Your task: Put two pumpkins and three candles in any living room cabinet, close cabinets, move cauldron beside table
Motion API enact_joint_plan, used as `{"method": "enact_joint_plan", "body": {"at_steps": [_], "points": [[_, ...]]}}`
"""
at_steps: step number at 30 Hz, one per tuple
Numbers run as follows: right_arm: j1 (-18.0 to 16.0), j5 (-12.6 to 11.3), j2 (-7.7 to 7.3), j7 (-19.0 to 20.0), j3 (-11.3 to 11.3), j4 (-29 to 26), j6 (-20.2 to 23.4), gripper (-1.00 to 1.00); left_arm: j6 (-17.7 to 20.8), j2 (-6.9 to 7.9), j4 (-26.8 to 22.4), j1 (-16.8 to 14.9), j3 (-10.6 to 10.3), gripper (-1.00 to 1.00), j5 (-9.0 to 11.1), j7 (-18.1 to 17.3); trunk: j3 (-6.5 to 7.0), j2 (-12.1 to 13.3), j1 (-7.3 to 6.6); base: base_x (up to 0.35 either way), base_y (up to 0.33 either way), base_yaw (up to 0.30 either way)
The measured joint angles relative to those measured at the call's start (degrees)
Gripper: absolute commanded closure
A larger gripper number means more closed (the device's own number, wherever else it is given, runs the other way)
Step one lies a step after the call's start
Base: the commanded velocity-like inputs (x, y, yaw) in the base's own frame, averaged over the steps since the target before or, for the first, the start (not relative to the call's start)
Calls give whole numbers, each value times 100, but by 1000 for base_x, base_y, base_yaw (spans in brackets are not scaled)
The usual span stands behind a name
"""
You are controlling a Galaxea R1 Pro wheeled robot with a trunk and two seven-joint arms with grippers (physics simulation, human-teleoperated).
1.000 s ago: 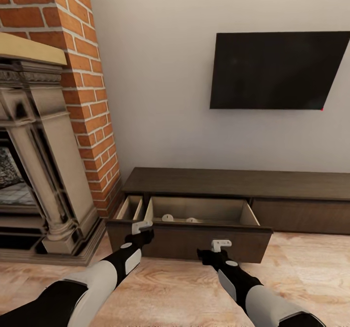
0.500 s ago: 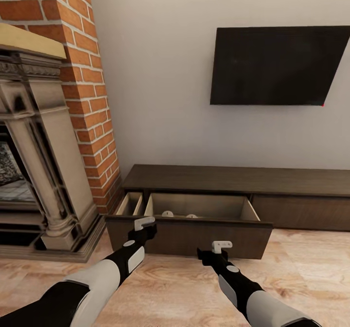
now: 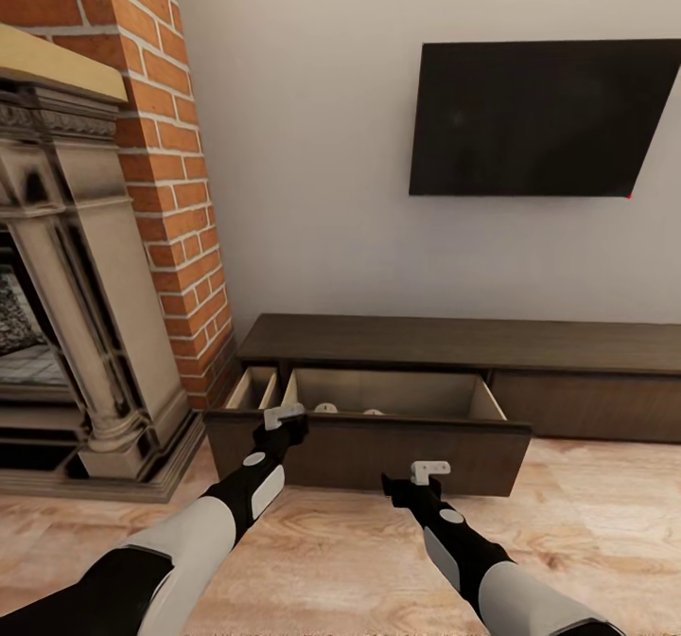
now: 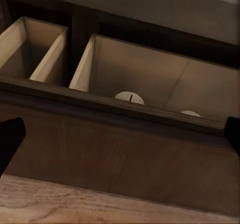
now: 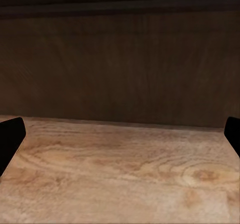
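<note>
your left hand (image 3: pixel 285 416) sits up at the top edge of the open drawer front (image 3: pixel 378 447), spread wide with nothing in it; in the left wrist view its dark fingertips (image 4: pixel 10 136) stand far apart at the two sides of the picture. over the last second this hand has risen from the face of the front to its upper lip, and the drawer looks as far out as it was, though the head camera has shifted, so take that as a judgement. your right hand (image 3: pixel 430 471) hangs lower, just short of the same front and above the wood floor (image 3: pixel 586 513); it is also wide and empty, and it has barely moved.

outward from the left hand, two candles (image 4: pixel 129 97) rest on the pale bottom of the big compartment just behind the front, one close to the hand, the other (image 4: pixel 190 113) a bit further along. the narrow compartment (image 3: pixel 253 388) beside it looks bare as far as you can see in. the cabinet (image 3: pixel 454 344) runs along the wall under the dark tv (image 3: pixel 539 117), with the brick fireplace (image 3: pixel 95 238) beside it.

this reads as the closing step for this drawer: both hands are placed to push the front in. press evenly, or it may skew. i cannot tell from here where the third candle, the pumpkins or the cauldron are.
</note>
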Motion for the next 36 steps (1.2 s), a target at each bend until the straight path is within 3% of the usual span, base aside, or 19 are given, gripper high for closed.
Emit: {"method": "enact_joint_plan", "body": {"at_steps": [11,13,17,21,32,36], "points": [[0,0,-8,-8,-8,-133,-6,-100,-9,0,-35,3,-10,-100,-4,-39,-198,-441,242,0,0,0],[0,0,-8,-7,-12,-136,-6,-100,-2,0,-28,3,-16,-100,-67,-41,-234,-521,286,0,0,0],[0,0,-8,-12,-1,-346,-2,-100,2,0,-25,6,-9,-100,-393,-12,-305,-682,373,0,0,0],[0,0,-7,-20,7,-601,5,-100,1,0,-25,4,-8,-100,-476,-1,-377,-841,461,0,0,0],[-3,1,3,-44,0,-1050,53,-100,-32,81,-32,4,-2,-100,-504,-9,-400,-844,464,0,0,0],[-5,0,6,-53,9,-1137,60,-100,-46,84,-45,3,-2,-100,-504,-32,-488,-849,475,0,0,0]]}}
